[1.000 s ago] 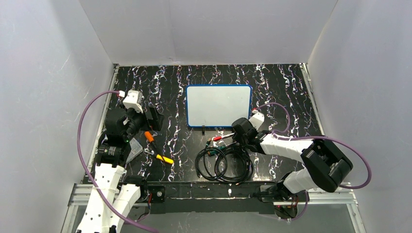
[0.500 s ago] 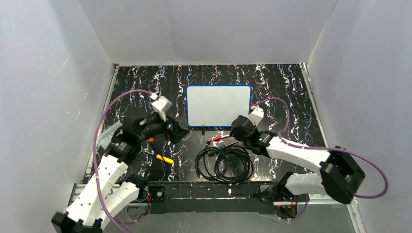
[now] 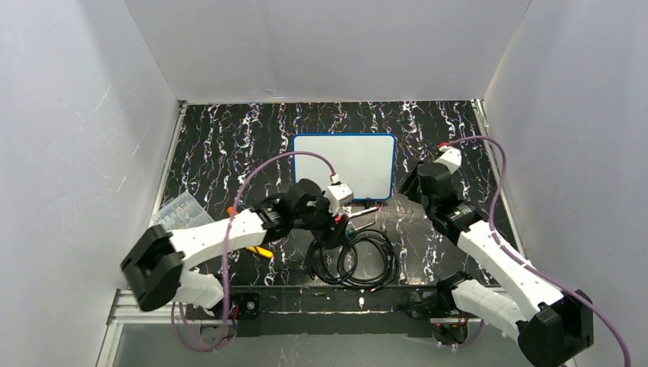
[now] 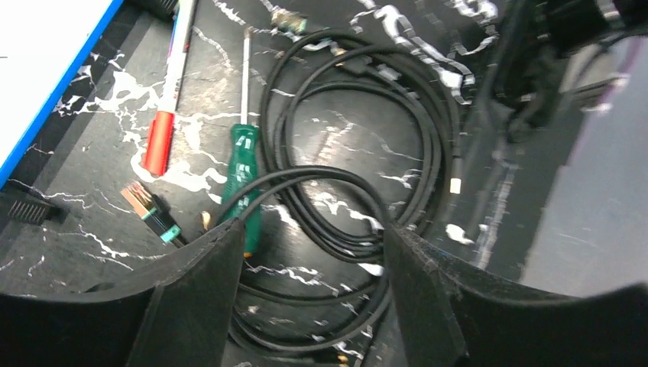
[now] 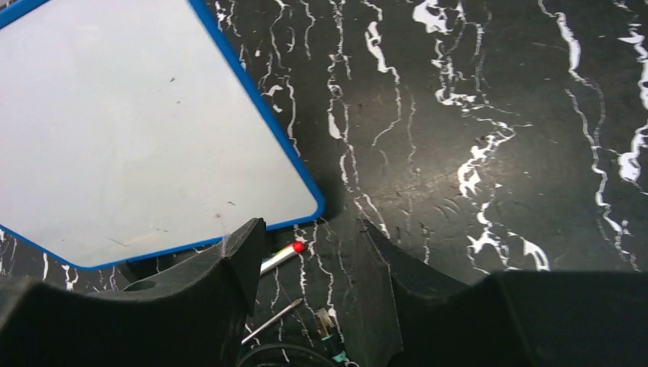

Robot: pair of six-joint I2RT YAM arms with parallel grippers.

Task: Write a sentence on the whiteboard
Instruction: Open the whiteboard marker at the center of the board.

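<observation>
My left gripper (image 4: 313, 252) and right gripper (image 5: 309, 237) hang parted, holding nothing, over the black marbled table (image 3: 229, 138). White walls (image 3: 328, 46) box it in; the whiteboard (image 3: 344, 164) lies flat.

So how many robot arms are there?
2. The left arm stretches across to the cable coil at the middle; the right arm reaches to the right of the whiteboard. None look hidden.

Your top camera looks down from behind the arm bases (image 3: 244, 304) on the black white-veined table (image 3: 229, 138). Your left wrist camera hangs close over the coiled black cable (image 4: 437, 145); the right looks down from higher, and both catch the blue-framed white board (image 5: 137, 130) and red-capped marker (image 4: 170, 88).
</observation>
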